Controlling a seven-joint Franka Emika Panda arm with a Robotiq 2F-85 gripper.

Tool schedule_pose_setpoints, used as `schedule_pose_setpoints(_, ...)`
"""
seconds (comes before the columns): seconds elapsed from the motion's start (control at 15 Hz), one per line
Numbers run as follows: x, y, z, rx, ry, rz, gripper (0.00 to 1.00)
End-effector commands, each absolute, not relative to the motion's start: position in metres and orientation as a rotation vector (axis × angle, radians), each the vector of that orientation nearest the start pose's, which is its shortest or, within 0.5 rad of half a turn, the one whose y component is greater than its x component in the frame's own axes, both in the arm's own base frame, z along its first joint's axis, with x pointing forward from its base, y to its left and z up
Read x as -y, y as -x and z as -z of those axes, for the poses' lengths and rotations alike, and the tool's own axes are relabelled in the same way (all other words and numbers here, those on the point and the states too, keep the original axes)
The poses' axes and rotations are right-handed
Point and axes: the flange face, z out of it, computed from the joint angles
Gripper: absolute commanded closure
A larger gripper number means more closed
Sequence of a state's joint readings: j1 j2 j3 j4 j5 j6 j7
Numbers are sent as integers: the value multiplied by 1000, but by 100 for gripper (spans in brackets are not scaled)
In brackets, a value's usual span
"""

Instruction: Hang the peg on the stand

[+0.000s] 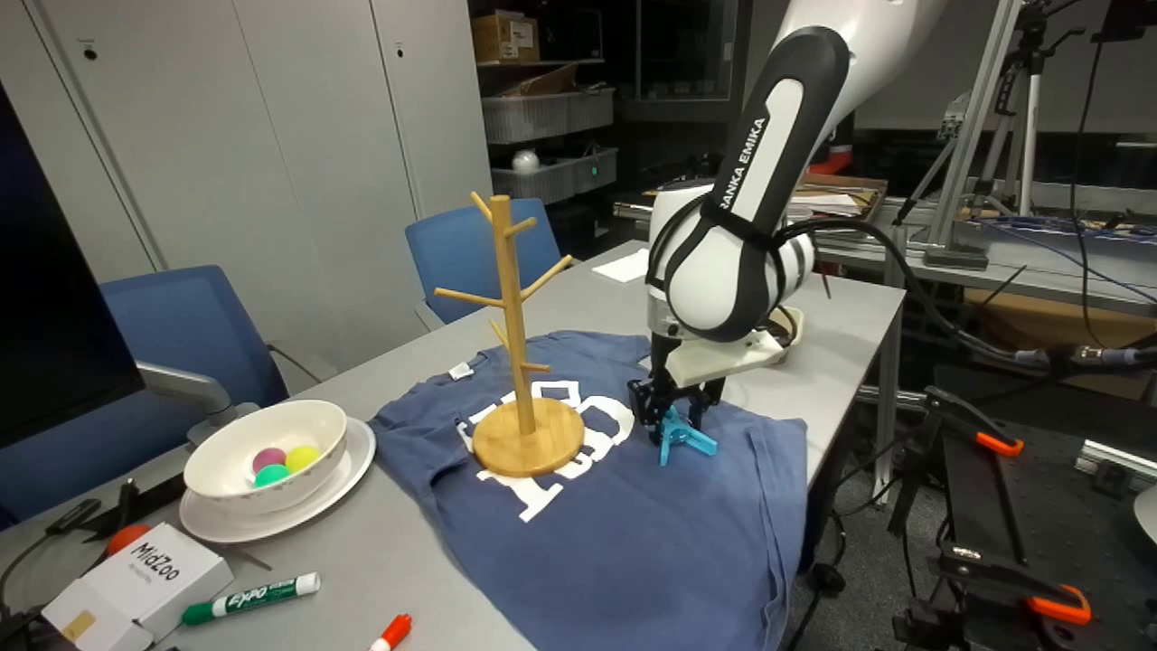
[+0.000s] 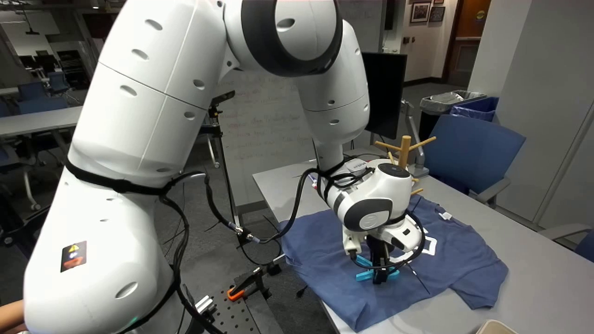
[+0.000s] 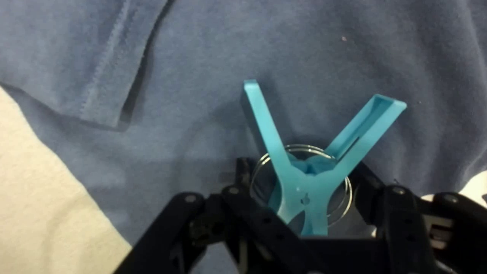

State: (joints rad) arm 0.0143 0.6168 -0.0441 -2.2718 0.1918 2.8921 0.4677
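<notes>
The peg (image 3: 304, 186) is a light-blue clip with two spread prongs and a thin metal ring around its middle. It lies on the T-shirt (image 1: 633, 542). My gripper (image 3: 302, 173) is lowered over it, a black finger on either side close to the ring. Contact on both sides cannot be made out. In both exterior views parts of the peg (image 1: 684, 438) (image 2: 364, 275) stick out beside the gripper (image 1: 676, 423). The wooden stand (image 1: 512, 316) rises from its round base on the shirt; in an exterior view only the top of the stand (image 2: 404, 150) shows above the arm.
A white bowl (image 1: 298, 485) with coloured balls sits on a plate (image 1: 363, 457) left of the shirt. Nearer lie a white box (image 1: 149, 588), a green marker (image 1: 251, 599) and a red-capped marker (image 1: 392, 630). The branches (image 1: 470, 297) of the stand reach out several ways.
</notes>
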Motion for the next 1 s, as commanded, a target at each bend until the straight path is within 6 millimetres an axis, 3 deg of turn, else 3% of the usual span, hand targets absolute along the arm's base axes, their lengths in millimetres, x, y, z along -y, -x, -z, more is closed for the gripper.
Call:
schedule_pose_setpoints(0.0, 31, -517, -85, -1032, 2929, 30, 64)
schedule_pose_setpoints(0.47, 25, -496, -117, -1008, 2953, 21, 64)
schedule_pose_setpoints(0.93, 13, -455, -176, -779, 2994, -32, 64)
